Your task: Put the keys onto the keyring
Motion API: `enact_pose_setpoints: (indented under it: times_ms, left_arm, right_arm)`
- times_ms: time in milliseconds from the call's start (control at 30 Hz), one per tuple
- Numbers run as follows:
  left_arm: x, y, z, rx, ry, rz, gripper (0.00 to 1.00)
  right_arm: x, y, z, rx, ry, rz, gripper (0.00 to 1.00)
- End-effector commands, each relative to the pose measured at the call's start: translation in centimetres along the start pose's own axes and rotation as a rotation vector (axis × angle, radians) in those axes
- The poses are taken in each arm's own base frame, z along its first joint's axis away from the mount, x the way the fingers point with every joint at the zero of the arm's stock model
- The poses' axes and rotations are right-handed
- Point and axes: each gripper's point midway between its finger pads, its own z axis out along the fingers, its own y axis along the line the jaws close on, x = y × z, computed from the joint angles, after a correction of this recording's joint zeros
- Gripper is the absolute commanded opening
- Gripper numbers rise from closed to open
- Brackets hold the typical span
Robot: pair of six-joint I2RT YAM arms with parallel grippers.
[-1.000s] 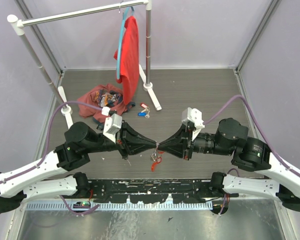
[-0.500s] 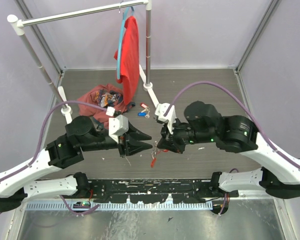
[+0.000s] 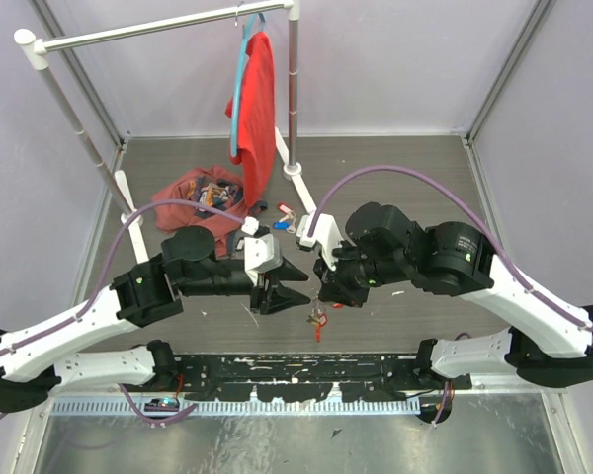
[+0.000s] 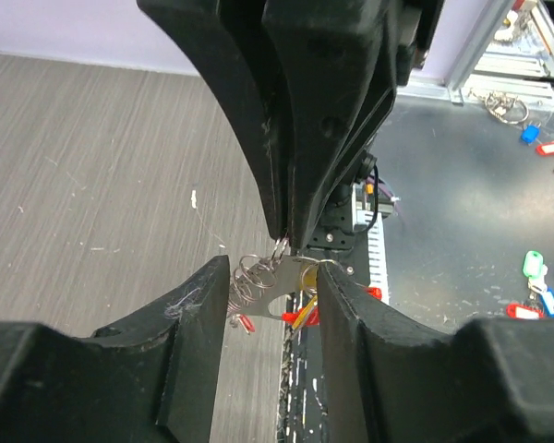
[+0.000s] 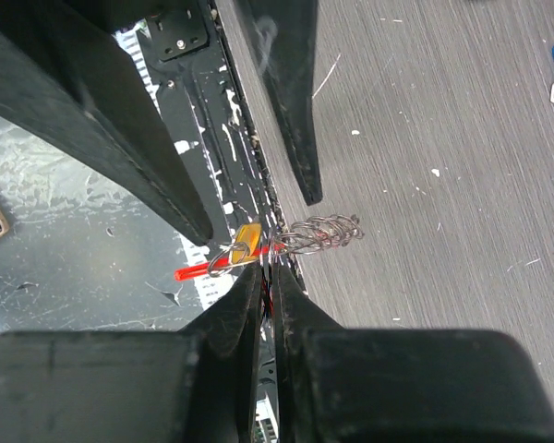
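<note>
We counted two claws, the left claw (image 3: 300,286) and the right claw (image 3: 324,299). There was one keyring (image 3: 316,320) bearing red tags (image 5: 196,272) and one yellow tag (image 5: 246,240). We also counted one rack (image 3: 148,30), one blue hanger (image 3: 237,94), one red shirt (image 3: 259,99), one cloth heap (image 3: 188,188), one blue-tagged key (image 3: 281,225) and one red-tagged key (image 3: 285,209).

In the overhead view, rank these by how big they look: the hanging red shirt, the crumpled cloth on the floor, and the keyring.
Largest: the hanging red shirt, though nearer the camera.
Then: the crumpled cloth.
Smallest by far: the keyring.
</note>
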Motion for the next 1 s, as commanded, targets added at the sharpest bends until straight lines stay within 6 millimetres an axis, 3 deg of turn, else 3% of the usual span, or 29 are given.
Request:
enact_pose_setpoints:
  times_ms: [0,967]
  left_arm:
    - [-0.1,-0.5,0.3,0.039,0.020,0.020,0.50]
    - [-0.6,-0.8,1.6,0.081,0.020,0.029,0.26]
  right_arm:
    - [-1.9,0.9,-1.4,-0.037,-0.108,-0.033,0.01]
    - [-2.2,1.4,-0.6,-0.072,-0.138,-0.036,0.01]
